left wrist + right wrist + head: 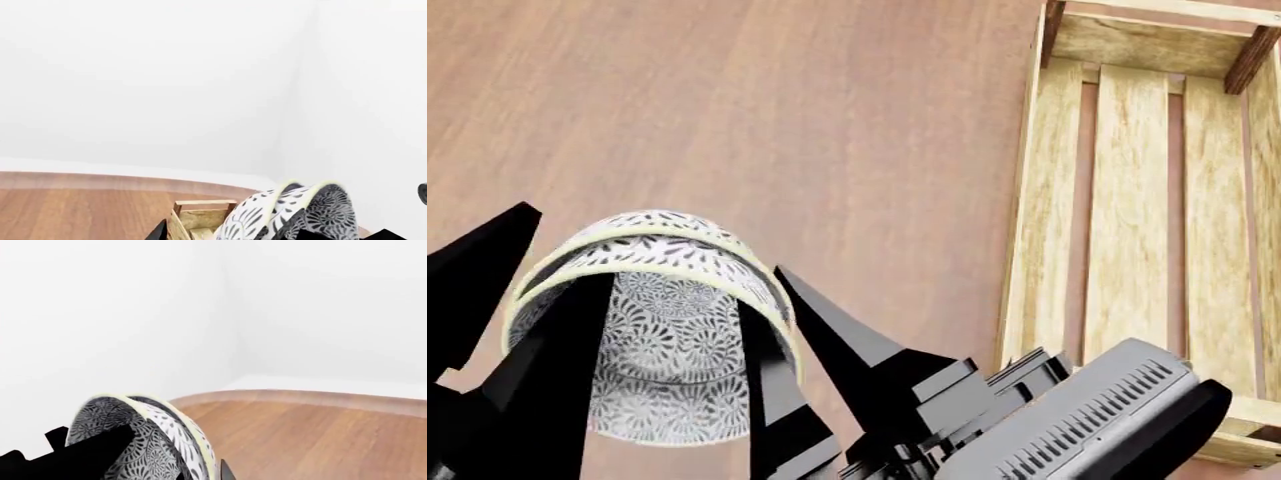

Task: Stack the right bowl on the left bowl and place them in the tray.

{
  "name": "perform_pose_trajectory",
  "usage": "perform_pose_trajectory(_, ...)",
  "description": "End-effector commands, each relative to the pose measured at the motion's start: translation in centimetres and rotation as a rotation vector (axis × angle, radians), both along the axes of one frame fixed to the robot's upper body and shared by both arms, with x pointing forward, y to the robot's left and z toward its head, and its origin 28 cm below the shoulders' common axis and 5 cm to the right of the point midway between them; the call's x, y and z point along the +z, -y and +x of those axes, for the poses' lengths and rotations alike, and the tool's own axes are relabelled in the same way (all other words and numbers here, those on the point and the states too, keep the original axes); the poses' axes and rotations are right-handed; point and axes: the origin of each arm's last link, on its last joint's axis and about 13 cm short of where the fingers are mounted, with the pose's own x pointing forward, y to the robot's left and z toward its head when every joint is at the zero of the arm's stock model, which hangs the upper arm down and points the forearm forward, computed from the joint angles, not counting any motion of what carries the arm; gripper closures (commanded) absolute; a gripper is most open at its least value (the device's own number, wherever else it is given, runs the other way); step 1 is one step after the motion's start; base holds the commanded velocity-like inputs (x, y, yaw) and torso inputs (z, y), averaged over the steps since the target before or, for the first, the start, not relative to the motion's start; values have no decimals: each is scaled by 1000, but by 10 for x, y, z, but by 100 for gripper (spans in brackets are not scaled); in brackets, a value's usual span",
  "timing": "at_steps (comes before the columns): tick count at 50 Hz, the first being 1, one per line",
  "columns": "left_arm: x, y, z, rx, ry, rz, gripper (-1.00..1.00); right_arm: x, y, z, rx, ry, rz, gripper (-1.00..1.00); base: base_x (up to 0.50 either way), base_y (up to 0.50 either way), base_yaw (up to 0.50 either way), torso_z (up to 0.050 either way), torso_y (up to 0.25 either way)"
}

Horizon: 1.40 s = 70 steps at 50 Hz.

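Two nested bowls (661, 330) pinched between both pincers, left of tray (1134, 200).

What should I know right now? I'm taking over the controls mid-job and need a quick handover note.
Bowls: already stacked, one nested in the other, tilted on their side and lifted above the table.
Left hand: black fingers bracket the stack on one side; whether it is clamped, I cannot tell.
Right hand: fingers on the other side of the stack; grip also unclear.
Tray: on the table to the robot's right of the bowls, nothing seen in the visible part.
Done: stacking.
Left: carry the stack over the tray, level it, set it down, release.
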Motion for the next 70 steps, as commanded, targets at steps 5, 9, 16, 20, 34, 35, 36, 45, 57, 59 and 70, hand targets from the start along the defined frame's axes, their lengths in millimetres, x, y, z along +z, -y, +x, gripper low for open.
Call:
perform_pose_trajectory(5,3,-1,-1,-7,8,-10,-100,2,-1,-1,10,-1,20,100,0,0,0,0,2)
perform_pose_trajectory(9,1,1,-4,-15,5,-4,-100,2,-1,-1,7,-3,24,100,0,0,0,0,0)
perform_pose_trajectory(16,-8,4,-6,-30,-13,6,-100,1,-1,0,0,-6,27,100,0,0,0,0,0)
perform_pose_trajectory(20,-12,6,-8,-40,-24,14,-100,1,0,1,-7,-8,29,100,0,0,0,0,3)
perform_pose_trajectory(34,-8,2,-9,-29,-12,10,-100,5,6,6,-44,1,40,100,0,0,0,1,1)
perform_pose_trajectory(35,-7,2,-10,-25,-9,11,-100,5,7,6,-50,1,41,100,0,0,0,0,0)
perform_pose_trajectory(36,-6,1,-10,-23,-7,10,-100,5,8,6,-53,1,43,100,0,0,0,0,0)
perform_pose_trajectory(45,-5,0,-13,-18,3,4,-100,9,15,9,-90,9,47,100,0,0,0,0,0)
perform_pose_trajectory(57,-12,0,-23,-9,5,-10,-100,15,24,20,-153,-2,69,100,0,0,0,1,1)
perform_pose_trajectory(59,-13,1,-25,5,16,-10,-100,18,26,25,-177,-4,68,100,0,0,0,0,0)
perform_pose_trajectory(70,-22,5,-30,35,49,6,-100,32,34,46,-259,-15,89,100,0,0,0,0,1)
